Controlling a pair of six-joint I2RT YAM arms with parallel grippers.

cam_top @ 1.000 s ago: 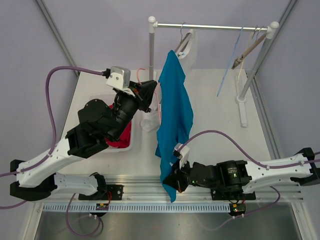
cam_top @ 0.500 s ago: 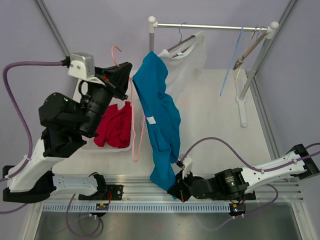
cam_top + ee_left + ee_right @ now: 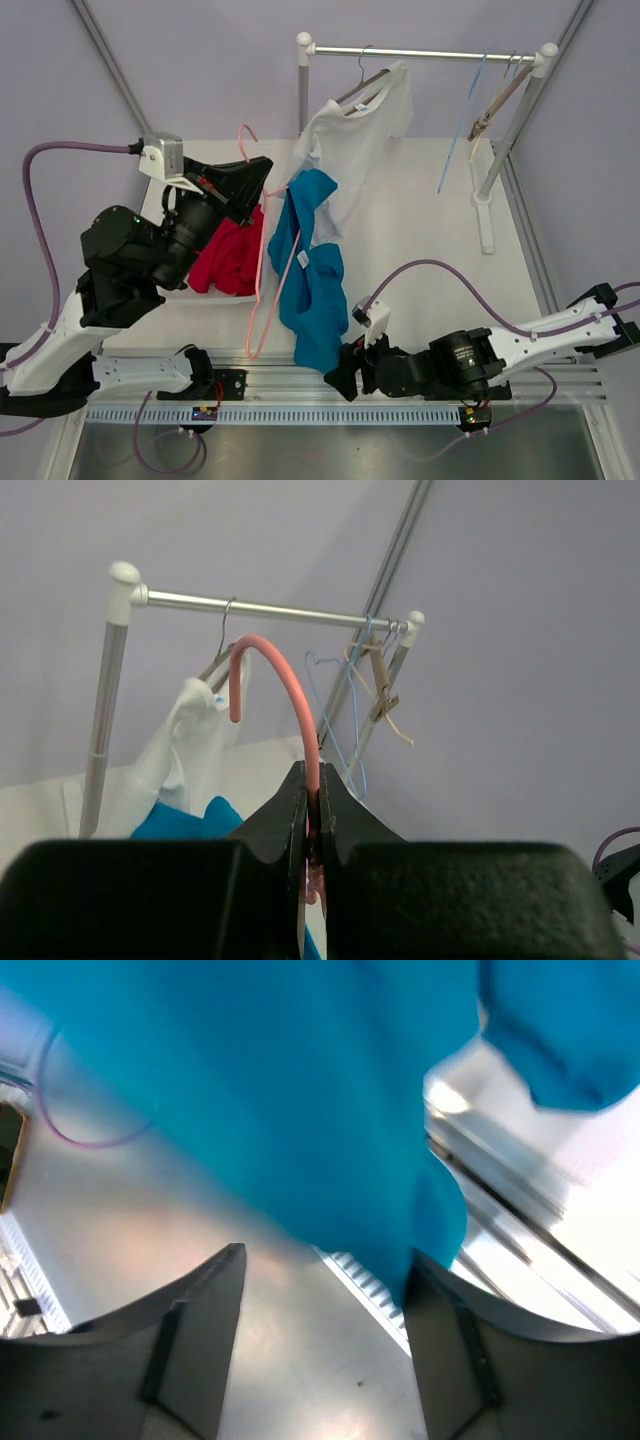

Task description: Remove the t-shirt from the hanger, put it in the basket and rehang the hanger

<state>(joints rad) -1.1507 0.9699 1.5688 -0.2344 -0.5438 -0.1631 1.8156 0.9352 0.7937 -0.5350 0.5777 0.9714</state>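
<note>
A: Where's the blue t-shirt (image 3: 312,290)?

B: Centre of the top view. It hangs with its long axis pointing down the frame, from beside the left gripper (image 3: 252,178) to the lower edge of the tabletop (image 3: 420,230).

A: And the grippers?

B: The left one is clamped on the neck of the pink hanger (image 3: 292,688). The right gripper (image 3: 325,1290) is spread wide and grips nothing, with blue cloth just ahead of it.

A: Which arm is nearer?

B: The right. The hem lies just up and left of it. I can't tell whether the shirt has cleared the hanger.
</note>
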